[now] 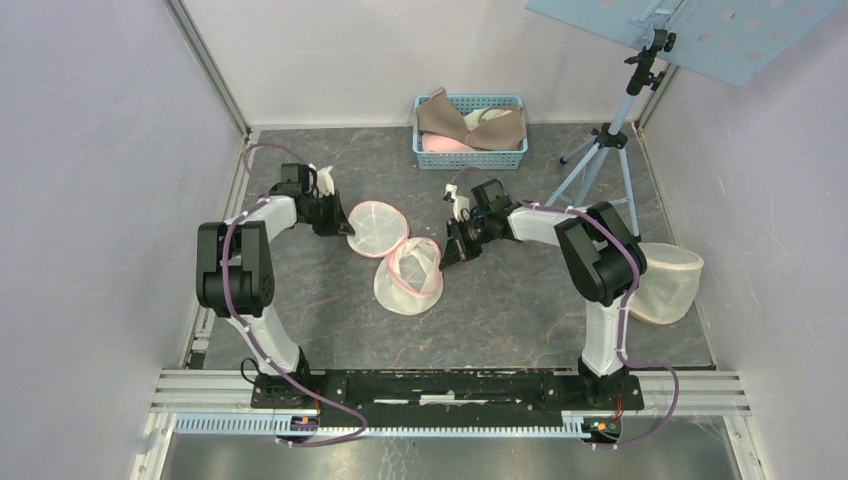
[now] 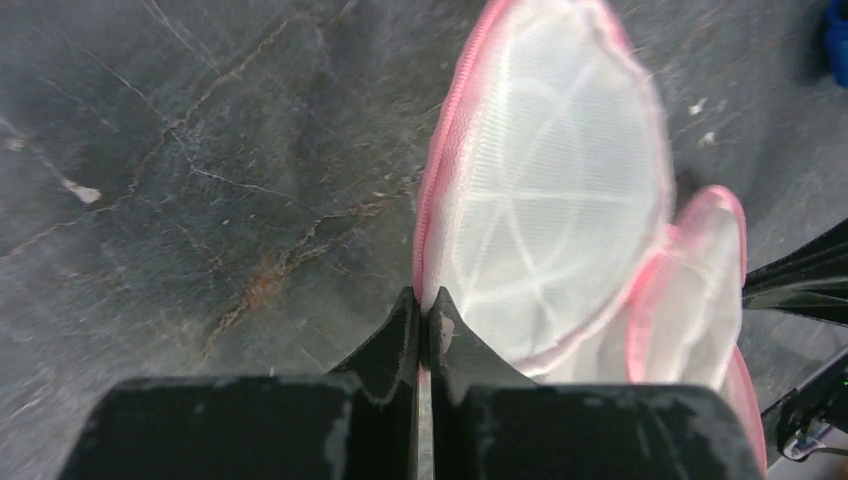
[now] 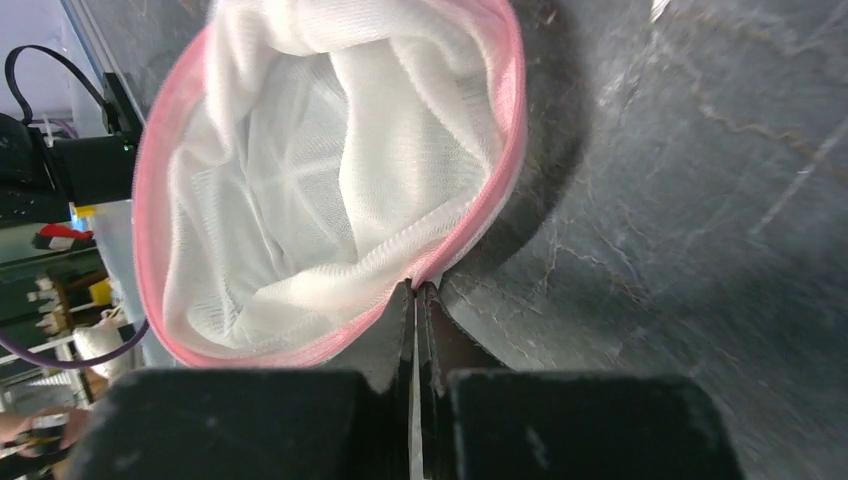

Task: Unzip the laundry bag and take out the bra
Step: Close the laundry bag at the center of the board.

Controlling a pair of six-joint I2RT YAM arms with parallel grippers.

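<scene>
The laundry bag (image 1: pixel 408 270) lies in the middle of the overhead view on the dark desk (image 1: pixel 520 310). It is unzipped and folded open into two pink-rimmed mesh halves: a flat round one toward the upper left and a deeper cup toward the lower right.

The left tool (image 1: pixel 338 226) is pressed together on the pink zip edge of the flat half. In its wrist view the fingertips (image 2: pixel 405 320) meet at the bottom centre, with the rim of the bag (image 2: pixel 550 200) rising from between them. The right tool (image 1: pixel 447 257) is likewise pressed together, pinching the rim of the cup half at the lower middle of its wrist view (image 3: pixel 415 292).

Gripping opposite rims like this seems meant to keep the mouth wide and the mesh steady, so the inside can be reached or tipped out. Inside the bag (image 3: pixel 330 190) only folded white mesh shows, and I cannot make out a bra there.

At the top centre of the overhead view a blue basket (image 1: pixel 470 158) holds a brown bra (image 1: pixel 450 118) and paler ones beside it. Whether one of them came from this bag I cannot tell.

A second white mesh bag (image 1: pixel 668 285) lies at the right edge, and a tripod (image 1: pixel 603 160) stands in the upper right.
</scene>
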